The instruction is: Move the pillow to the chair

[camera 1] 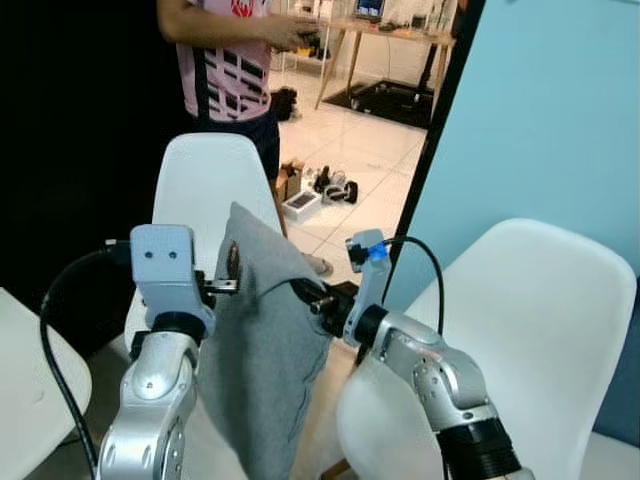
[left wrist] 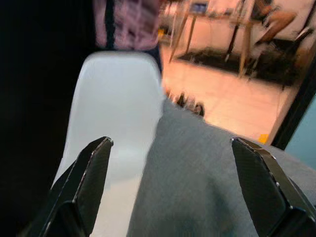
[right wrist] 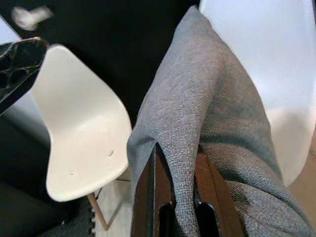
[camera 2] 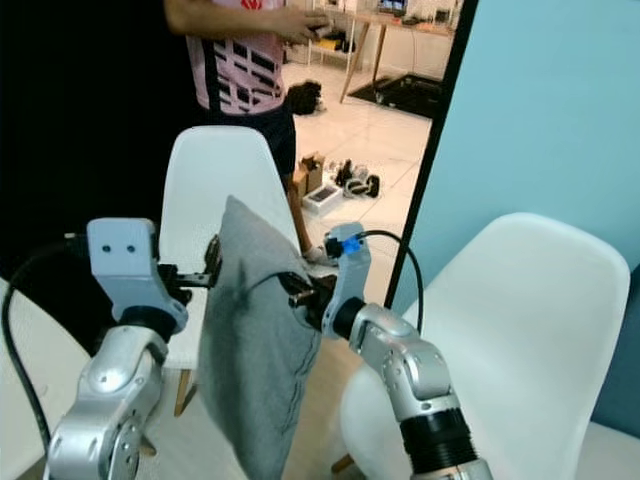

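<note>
Hanging mid-frame before the chair (camera 1: 205, 180), the pillow (camera 1: 262, 340) sags: soft, light. The right gripper (right wrist: 175, 197) is clamped on its edge; the left gripper (left wrist: 173, 192) is apart, beside the pillow.

One grey pillow (camera 1: 262, 330). Three white chairs: one ahead (camera 1: 205, 185), one at left (camera 1: 25, 375), one at right (camera 1: 525, 330). Two people (camera 1: 235, 60). Two grippers: left (camera 1: 232, 268), right (camera 1: 305, 295).

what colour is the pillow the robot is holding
Plain grey woven fabric. The pillow shows best in the right wrist view, pinched in the right pincer.
</note>
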`<state>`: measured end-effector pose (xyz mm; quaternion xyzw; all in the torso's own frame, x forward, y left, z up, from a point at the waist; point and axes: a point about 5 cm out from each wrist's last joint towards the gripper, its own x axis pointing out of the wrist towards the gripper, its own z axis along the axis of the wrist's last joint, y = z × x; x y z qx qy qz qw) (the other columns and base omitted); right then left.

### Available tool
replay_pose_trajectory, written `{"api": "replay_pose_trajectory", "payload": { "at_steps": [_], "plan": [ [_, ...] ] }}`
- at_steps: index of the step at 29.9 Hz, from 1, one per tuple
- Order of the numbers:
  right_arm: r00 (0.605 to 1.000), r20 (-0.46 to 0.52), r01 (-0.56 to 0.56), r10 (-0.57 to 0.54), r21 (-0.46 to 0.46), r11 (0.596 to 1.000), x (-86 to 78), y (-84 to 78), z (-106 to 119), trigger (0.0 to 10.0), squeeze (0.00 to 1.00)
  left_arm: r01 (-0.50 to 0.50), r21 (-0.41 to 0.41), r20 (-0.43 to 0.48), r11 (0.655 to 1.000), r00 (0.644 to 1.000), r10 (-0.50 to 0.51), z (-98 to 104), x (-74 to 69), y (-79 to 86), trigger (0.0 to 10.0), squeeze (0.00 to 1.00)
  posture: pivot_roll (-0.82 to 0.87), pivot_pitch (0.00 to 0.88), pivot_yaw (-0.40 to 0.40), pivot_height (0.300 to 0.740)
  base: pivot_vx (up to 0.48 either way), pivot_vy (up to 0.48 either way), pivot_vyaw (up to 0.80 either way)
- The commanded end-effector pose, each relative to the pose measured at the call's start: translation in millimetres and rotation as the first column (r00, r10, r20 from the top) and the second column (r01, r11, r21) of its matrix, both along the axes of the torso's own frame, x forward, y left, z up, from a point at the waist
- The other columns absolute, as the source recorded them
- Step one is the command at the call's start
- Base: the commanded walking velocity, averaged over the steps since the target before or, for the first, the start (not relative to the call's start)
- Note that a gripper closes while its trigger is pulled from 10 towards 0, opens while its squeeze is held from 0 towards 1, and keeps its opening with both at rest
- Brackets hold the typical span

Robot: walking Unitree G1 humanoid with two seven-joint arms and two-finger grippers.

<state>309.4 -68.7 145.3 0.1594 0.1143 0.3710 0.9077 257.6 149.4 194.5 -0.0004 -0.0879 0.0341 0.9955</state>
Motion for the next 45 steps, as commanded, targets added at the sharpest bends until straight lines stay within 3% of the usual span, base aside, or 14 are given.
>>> {"api": "replay_pose_trajectory", "payload": {
  "at_steps": [1, 19, 22, 24, 28, 29, 31, 32, 33, 35, 38, 42, 43, 45],
  "plan": [
    [0.997, 0.076, -0.002, -0.001, 0.034, 0.999, 3.4, 0.8, 16.9, 10.0, 0.00, -0.014, 0.006, -0.013, 1.000, 1.000, 0.015, -1.8, -0.1, 1.4, 10.0, 0.00, 0.10, 0.000, -0.103, 0.720, 0.000, 0.000, 0.00],
    [0.992, 0.073, 0.100, -0.099, -0.006, 0.995, 12.8, -12.5, 7.9, 10.0, 0.00, -0.050, 0.041, -0.042, 0.998, 0.998, 0.052, -10.3, -1.0, 12.3, 10.0, 0.00, 0.09, 0.000, -0.102, 0.720, 0.000, 0.000, 0.00],
    [0.987, 0.064, 0.147, -0.145, -0.030, 0.989, 17.3, -25.2, -1.0, 10.0, 0.00, -0.055, 0.074, -0.060, 0.996, 0.996, 0.059, -20.6, -1.5, 21.7, 10.0, 0.00, 0.09, 0.000, -0.102, 0.720, 0.000, 0.000, 0.00],
    [0.972, 0.053, 0.232, -0.228, -0.100, 0.968, 23.7, -47.1, -18.5, 10.0, 0.00, -0.084, 0.059, -0.088, 0.995, 0.992, 0.089, -34.1, -2.0, 40.1, 10.0, 0.00, 0.10, 0.000, -0.107, 0.720, 0.000, 0.000, 0.00],
    [0.968, 0.051, 0.250, -0.246, -0.117, 0.961, 24.7, -52.0, -22.3, 10.0, 0.00, -0.093, 0.050, -0.094, 0.994, 0.991, 0.097, -36.7, -2.2, 44.4, 10.0, 0.00, 0.10, 0.000, -0.107, 0.720, 0.000, 0.000, 0.00],
    [0.949, 0.017, 0.311, -0.314, -0.182, 0.933, 25.1, -71.1, -44.5, 10.0, 0.00, -0.125, 0.048, -0.169, 0.991, 0.977, 0.132, -60.6, -3.0, 58.5, 10.0, 0.00, 0.09, 0.000, -0.105, 0.720, 0.000, 0.000, 0.00],
    [0.949, 0.017, 0.311, -0.314, -0.182, 0.933, 25.1, -71.1, -44.5, 10.0, 0.00, -0.125, 0.048, -0.169, 0.991, 0.977, 0.132, -60.6, -3.0, 58.5, 10.0, 0.00, 0.09, 0.000, -0.105, 0.720, 0.000, 0.000, 0.00],
    [0.933, -0.019, 0.346, -0.358, -0.215, 0.913, 21.7, -84.9, -62.1, 10.0, 0.00, -0.142, 0.046, -0.238, 0.989, 0.960, 0.149, -82.9, -5.4, 67.5, 10.0, 0.00, 0.10, 0.000, -0.107, 0.720, 0.000, 0.000, 0.00],
    [0.933, -0.019, 0.346, -0.358, -0.215, 0.913, 21.7, -84.9, -62.1, 10.0, 0.00, -0.142, 0.046, -0.238, 0.989, 0.960, 0.149, -82.9, -5.4, 67.5, 10.0, 0.00, 0.10, 0.000, -0.107, 0.720, 0.000, 0.000, 0.00],
    [0.898, -0.093, 0.392, -0.430, -0.278, 0.877, 9.8, -102.2, -94.4, 10.0, 0.00, -0.156, 0.036, -0.365, 0.987, 0.917, 0.158, -125.9, -13.0, 75.9, 10.0, 0.00, 0.09, 0.000, -0.102, 0.720, 0.000, 0.000, 0.00],
    [0.882, -0.168, 0.379, -0.440, -0.300, 0.875, -3.4, -98.5, -117.5, 10.0, 0.00, -0.152, -0.013, -0.461, 0.988, 0.878, 0.129, -157.7, -19.2, 69.0, 10.0, 0.00, 0.09, 0.000, -0.100, 0.720, 0.000, 0.000, 0.00],
    [0.881, -0.203, 0.356, -0.428, -0.312, 0.881, -12.4, -91.6, -131.2, 10.0, 0.00, -0.158, -0.061, -0.506, 0.986, 0.856, 0.106, -174.7, -23.7, 61.5, 10.0, 0.00, 0.10, 0.000, -0.100, 0.720, 0.000, 0.000, 0.00],
    [0.876, -0.214, 0.369, -0.433, -0.282, 0.886, -13.9, -89.1, -133.3, 10.0, 0.00, -0.241, -0.151, -0.567, 0.959, 0.816, 0.116, -193.9, -31.6, 60.2, 10.0, 0.00, 0.10, 0.000, -0.097, 0.720, 0.000, 0.000, 0.00],
    [0.874, -0.214, 0.374, -0.436, -0.279, 0.885, -13.6, -89.2, -134.2, 10.0, 0.00, -0.245, -0.146, -0.557, 0.958, 0.821, 0.124, -197.8, -32.7, 61.9, 10.0, 0.00, 0.09, 0.000, -0.093, 0.720, 0.000, 0.000, 0.00]
  ]
}}
